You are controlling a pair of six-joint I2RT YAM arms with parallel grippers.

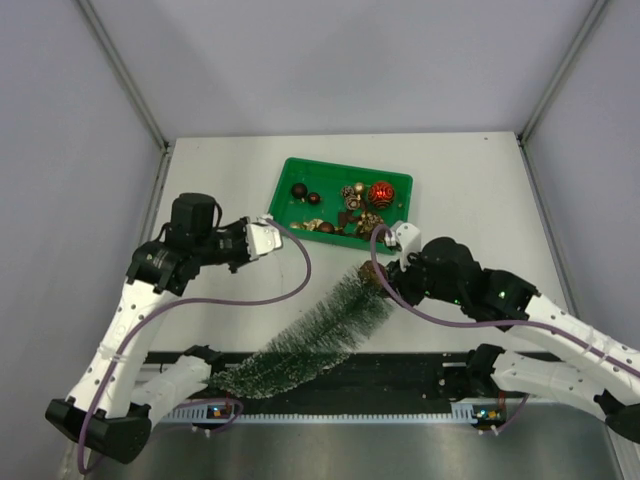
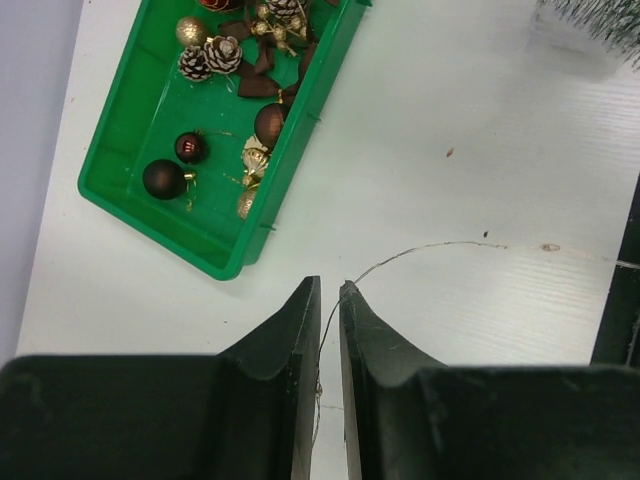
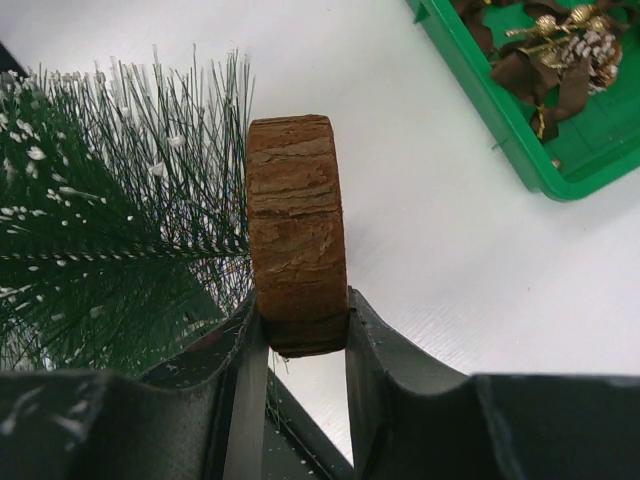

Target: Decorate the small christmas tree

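Note:
The small christmas tree (image 1: 310, 340) lies tilted across the near table, its tip toward the left arm's base. My right gripper (image 1: 383, 268) is shut on its brown wooden base (image 3: 297, 235), with the frosted green bristles (image 3: 110, 210) to the left of the disc. My left gripper (image 2: 328, 285) hovers near the green tray's (image 2: 215, 262) near corner. Its jaws stand a narrow gap apart. A thin line shows through that gap and curves right across the table toward the tree (image 2: 600, 15).
The green tray (image 1: 285, 195) at the middle back holds dark baubles (image 2: 163, 178), pinecones (image 2: 212, 55), brown bows and a red ball (image 1: 381, 193). A black mat (image 1: 400, 375) lies along the near edge under the tree's tip.

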